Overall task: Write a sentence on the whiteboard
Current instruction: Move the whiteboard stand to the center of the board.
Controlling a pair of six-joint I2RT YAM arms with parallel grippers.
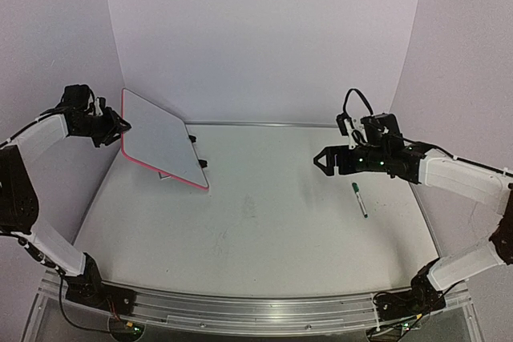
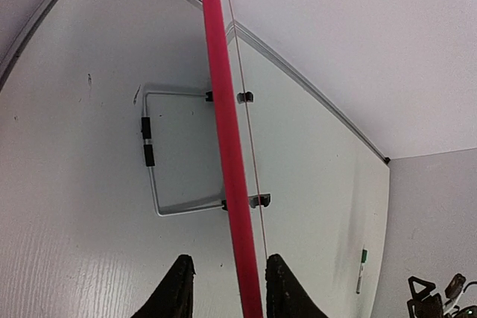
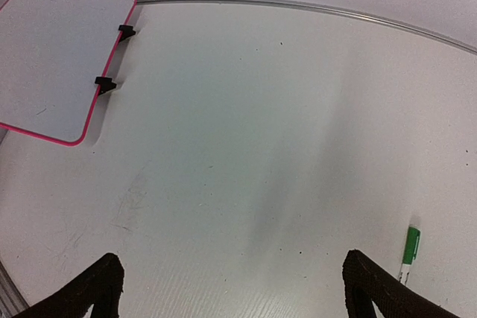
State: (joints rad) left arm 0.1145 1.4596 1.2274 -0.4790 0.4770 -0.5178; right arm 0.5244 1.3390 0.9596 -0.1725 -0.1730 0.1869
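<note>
Pink-framed rectangular whiteboard [image 1: 160, 138] looks light, stiff, slick, so grab the rim: left gripper [image 2: 229, 258] sits narrow around it (clamped? can't tell), right gripper [image 3: 231, 257] wide, empty.

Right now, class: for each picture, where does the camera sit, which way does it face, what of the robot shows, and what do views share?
Top external: above and behind the arms, facing down over the table; both arms show, left gripper at the whiteboard.
Left wrist: on the left arm, sighting along the whiteboard's red edge; its fingers straddle it.
Right wrist: on the right arm, facing across the table to the whiteboard; its fingers show.
Shared: all three see the whiteboard and marker.
</note>
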